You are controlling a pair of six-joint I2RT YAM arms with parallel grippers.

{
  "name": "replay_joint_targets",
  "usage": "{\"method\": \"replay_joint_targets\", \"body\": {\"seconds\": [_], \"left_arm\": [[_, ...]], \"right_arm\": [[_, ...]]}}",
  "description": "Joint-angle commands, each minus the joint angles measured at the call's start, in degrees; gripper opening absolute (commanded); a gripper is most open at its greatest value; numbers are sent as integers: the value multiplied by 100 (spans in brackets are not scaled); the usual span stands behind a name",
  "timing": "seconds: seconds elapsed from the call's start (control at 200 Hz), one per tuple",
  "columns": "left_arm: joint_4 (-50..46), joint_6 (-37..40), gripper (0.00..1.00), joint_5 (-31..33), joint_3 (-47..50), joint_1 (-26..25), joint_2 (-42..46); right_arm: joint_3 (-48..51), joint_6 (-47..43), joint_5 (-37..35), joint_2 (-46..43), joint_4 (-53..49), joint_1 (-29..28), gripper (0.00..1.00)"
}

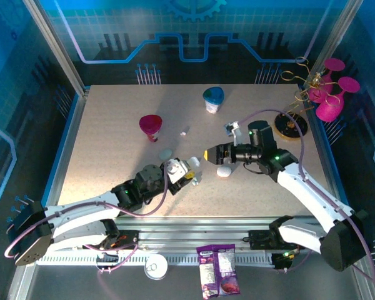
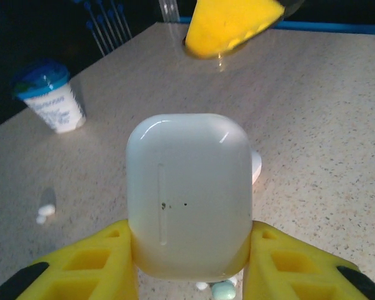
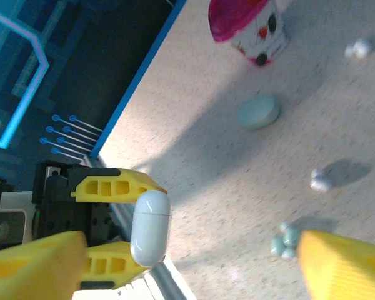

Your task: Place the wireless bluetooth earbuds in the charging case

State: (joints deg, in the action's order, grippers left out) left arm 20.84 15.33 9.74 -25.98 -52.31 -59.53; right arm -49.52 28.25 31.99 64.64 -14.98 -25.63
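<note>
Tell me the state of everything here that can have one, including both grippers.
left gripper, shut on the white charging case
white charging case, lid closed, gripped
right gripper, open, holding nothing
loose earbuds, lying outside any case
pale green case, closed, lying loose
second white case, closed, lying loose
magenta-lidded cup, upright, lid on
blue-lidded cup, upright, lid on

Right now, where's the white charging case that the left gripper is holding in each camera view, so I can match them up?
Top external: the white charging case sits just below centre.
Left wrist: dead centre, clamped in the left gripper.
Right wrist: lower left, seen edge-on.
Shared landmark: the left gripper's yellow fingers, holding the case in all three.
</note>
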Motion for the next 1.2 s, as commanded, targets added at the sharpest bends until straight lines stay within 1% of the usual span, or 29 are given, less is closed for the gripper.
{"method": "replay_joint_targets", "body": {"seconds": [0.0, 0.145, 0.22, 0.28, 0.435, 0.51, 0.57, 0.63, 0.71, 0.805, 0.876, 0.916, 0.936, 0.956, 1.006, 1.046, 1.126, 1.191], "left_arm": [[315, 374, 36, -308, -58, -33, 60], [324, 447, 35, -253, -91, -35, 11], [316, 477, 34, -236, -127, -36, -34], [299, 512, 34, -219, -154, -33, -93], [267, 559, 34, -227, -223, -33, -199], [284, 560, 34, -214, -239, -33, -200], [280, 570, 34, -192, -246, -33, -208], [289, 566, 34, -192, -243, -33, -208], [300, 569, 35, -218, -242, -33, -207], [323, 560, 35, -209, -241, -33, -207], [341, 527, 37, -168, -233, -33, -191], [336, 512, 39, -141, -234, -33, -189], [334, 490, 42, -137, -232, -33, -186], [326, 450, 46, -137, -232, -25, -182], [281, 308, 63, -167, -241, -8, -169], [268, 139, 72, -173, -250, 17, -158], [329, -222, 84, -277, -222, 75, -89], [555, -611, 91, -489, -125, 158, 28]], "right_arm": [[-275, 164, 15, 200, -477, -268, 78], [-404, 334, 106, 398, -506, -541, 71], [-443, 423, 185, 497, -473, -653, 65], [-452, 483, 210, 558, -436, -729, 61], [-437, 585, 254, 690, -339, -753, 46], [-462, 602, 296, 745, -347, -751, 41], [-451, 610, 313, 767, -340, -751, 34], [-440, 620, 317, 791, -323, -739, 30], [-433, 646, 362, 835, -294, -733, 28], [-436, 673, 446, 889, -243, -733, 20], [-432, 658, 445, 886, -234, -728, 17], [-418, 632, 435, 861, -205, -717, 15], [-402, 610, 439, 831, -187, -707, 15], [-395, 585, 432, 809, -162, -699, 14], [-362, 489, 399, 699, -96, -649, 14], [-326, 390, 379, 594, -32, -595, 14], [-241, 135, 404, 356, 162, -461, 14], [-191, -121, 382, 152, 260, -338, 14]]}}
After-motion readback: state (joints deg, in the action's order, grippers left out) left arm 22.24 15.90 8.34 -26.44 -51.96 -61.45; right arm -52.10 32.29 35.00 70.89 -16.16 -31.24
